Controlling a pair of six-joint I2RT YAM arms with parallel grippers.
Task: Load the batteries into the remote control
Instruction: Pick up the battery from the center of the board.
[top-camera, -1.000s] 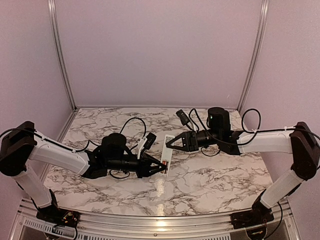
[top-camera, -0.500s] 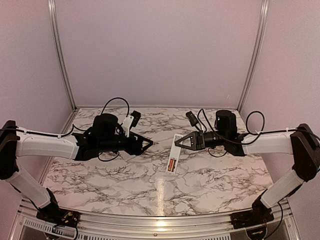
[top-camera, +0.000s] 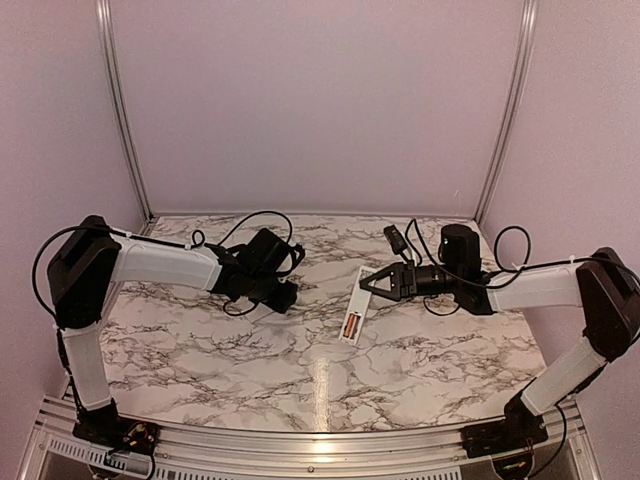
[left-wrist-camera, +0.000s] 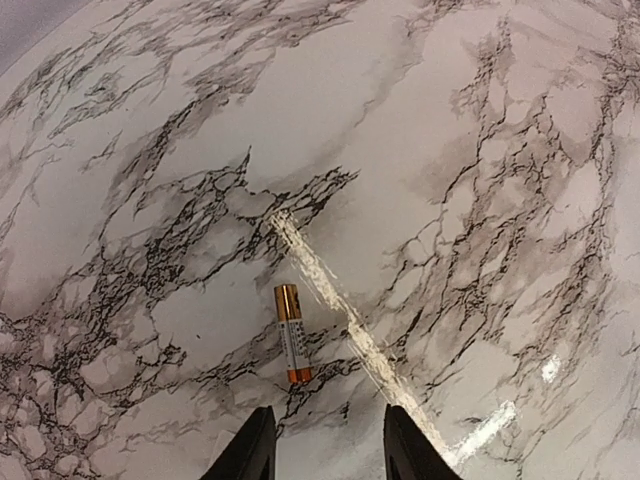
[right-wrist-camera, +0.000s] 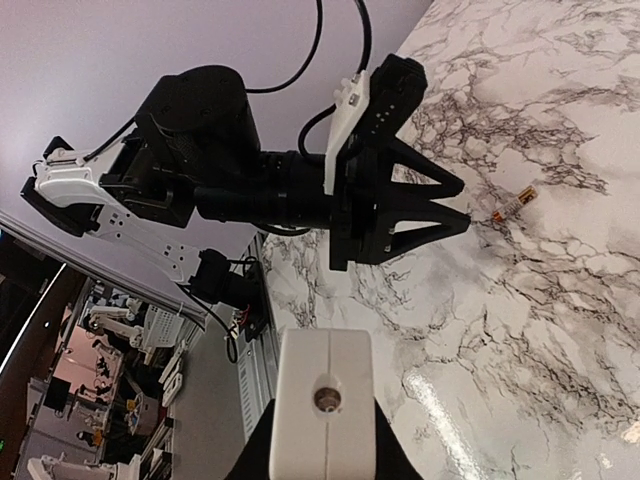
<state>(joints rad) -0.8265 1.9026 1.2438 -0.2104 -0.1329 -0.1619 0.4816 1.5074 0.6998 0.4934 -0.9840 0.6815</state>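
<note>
**Top view.** The right gripper (top-camera: 368, 283) was closed on the far end of the remote (top-camera: 352, 312) and held it tilted, with the near end low over the table (top-camera: 200, 350). The open battery slot faced up. One orange battery (top-camera: 351, 326) showed inside it, near the lower end, and appeared seated. The left gripper (top-camera: 283, 295) hung over the far-left part of the table, well apart from the remote. Its jaw state could not be read from here, and no second battery could be made out.

**Left wrist view.** The two fingers (left-wrist-camera: 252, 452) stood apart with nothing between them. The loose battery (left-wrist-camera: 292, 333) lay flat on the marble just ahead of the fingertips, untouched.

**Right wrist view.** The white end of the remote filled the lower middle of the frame, clamped between the right jaws. Beyond it, the left gripper pointed at the loose battery, its fingers spread and close to the battery but not on it.

**Progress.** By this evidence, one battery was loaded. The second remained to be picked up, carried to the remote and pressed into the slot. No battery cover was in view.

**Markings.** The loose battery carried a pale label band, but its print was too small to read. No brand or lettering was legible on the remote.
</note>
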